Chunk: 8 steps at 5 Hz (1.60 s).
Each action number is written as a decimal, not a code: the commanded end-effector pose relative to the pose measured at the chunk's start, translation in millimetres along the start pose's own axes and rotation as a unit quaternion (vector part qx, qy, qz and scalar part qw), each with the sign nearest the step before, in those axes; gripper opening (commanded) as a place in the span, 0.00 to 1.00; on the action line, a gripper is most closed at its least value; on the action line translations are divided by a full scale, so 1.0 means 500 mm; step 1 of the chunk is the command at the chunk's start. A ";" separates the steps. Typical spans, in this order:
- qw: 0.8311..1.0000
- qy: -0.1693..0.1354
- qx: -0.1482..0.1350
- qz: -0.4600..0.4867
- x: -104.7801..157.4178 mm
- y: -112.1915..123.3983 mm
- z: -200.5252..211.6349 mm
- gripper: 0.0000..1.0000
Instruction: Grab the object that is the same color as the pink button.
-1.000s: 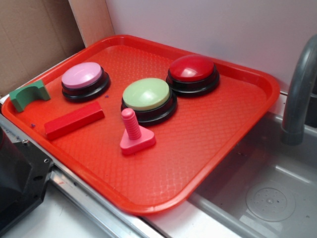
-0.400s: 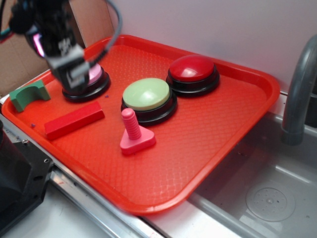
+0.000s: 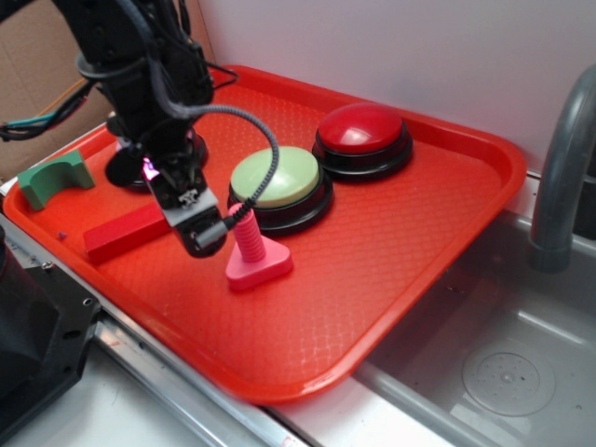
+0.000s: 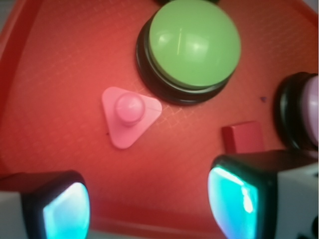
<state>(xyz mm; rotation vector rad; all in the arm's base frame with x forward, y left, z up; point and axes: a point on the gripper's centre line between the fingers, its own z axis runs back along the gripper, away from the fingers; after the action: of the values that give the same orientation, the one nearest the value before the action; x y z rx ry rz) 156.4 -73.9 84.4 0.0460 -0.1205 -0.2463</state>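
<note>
The pink peg (image 3: 252,251) stands upright on the red tray (image 3: 391,270), just in front of the green button (image 3: 277,177). The gripper (image 4: 149,199) hovers above it, jaws apart and empty, hiding most of the pink button (image 4: 311,107).

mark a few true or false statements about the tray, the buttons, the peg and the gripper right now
1. The small pink plastic peg stands upright on the red plastic tray. True.
2. The gripper is shut on the peg. False: its fingers are apart, and the peg sits untouched ahead of them in the wrist view.
3. The round green-topped push button sits right behind the peg. True.
4. The red rectangular block is stacked on the round red-topped push button. False: it lies flat on the tray, near the green arch block.
</note>
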 end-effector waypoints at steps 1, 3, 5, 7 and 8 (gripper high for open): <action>0.998 -0.021 -0.057 -0.028 0.083 -0.025 -0.061 1.00; 0.997 -0.001 -0.050 -0.051 0.091 -0.073 -0.073 0.00; 0.997 0.000 -0.038 -0.061 0.079 -0.066 0.005 0.00; 1.000 0.014 -0.013 -0.014 0.070 -0.030 0.154 0.00; 0.999 0.019 -0.032 -0.008 0.074 -0.016 0.130 0.00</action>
<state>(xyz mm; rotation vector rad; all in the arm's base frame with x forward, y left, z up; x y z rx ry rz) 178.5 -89.0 148.9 0.0002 -0.0475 -0.2585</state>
